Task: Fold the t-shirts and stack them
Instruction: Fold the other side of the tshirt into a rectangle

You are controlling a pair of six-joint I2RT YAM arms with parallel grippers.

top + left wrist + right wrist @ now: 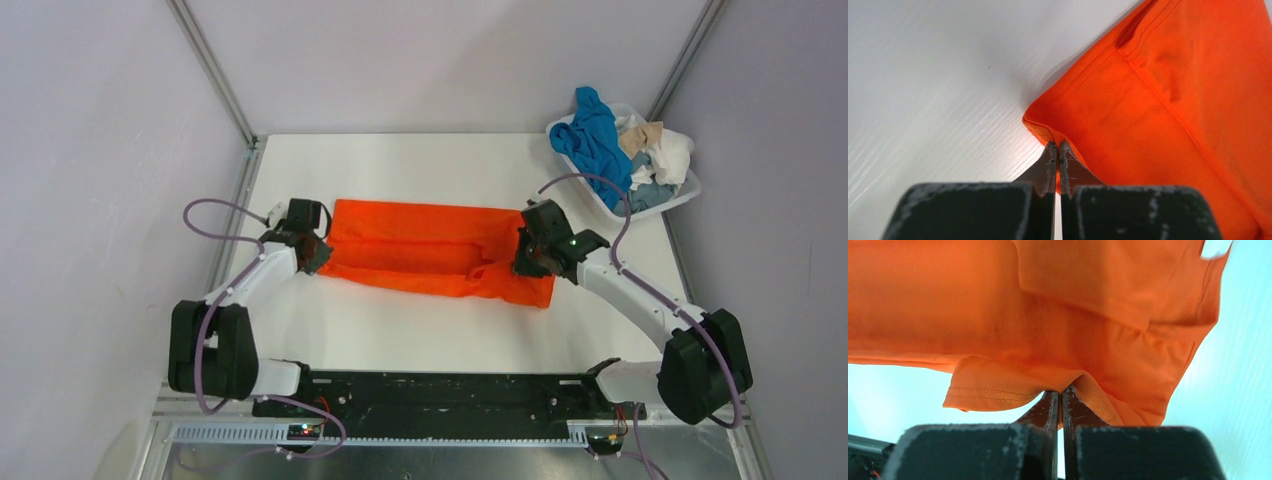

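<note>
A bright orange t-shirt (430, 247) lies spread in a long band across the middle of the white table (400, 335). My left gripper (313, 250) is shut on the shirt's left corner; the left wrist view shows the fingertips pinching the hem of the orange t-shirt (1148, 100) at my left gripper (1058, 146). My right gripper (522, 262) is shut on the shirt's right end; in the right wrist view the orange t-shirt (1048, 315) drapes from my right gripper (1060, 394), lifted a little off the table.
A white plastic basket (690, 190) stands at the back right corner, heaped with a blue shirt (595, 140), a beige one (640, 135), a white one (672, 152) and a pale grey-blue one (650, 190). Metal frame posts rise at both back corners.
</note>
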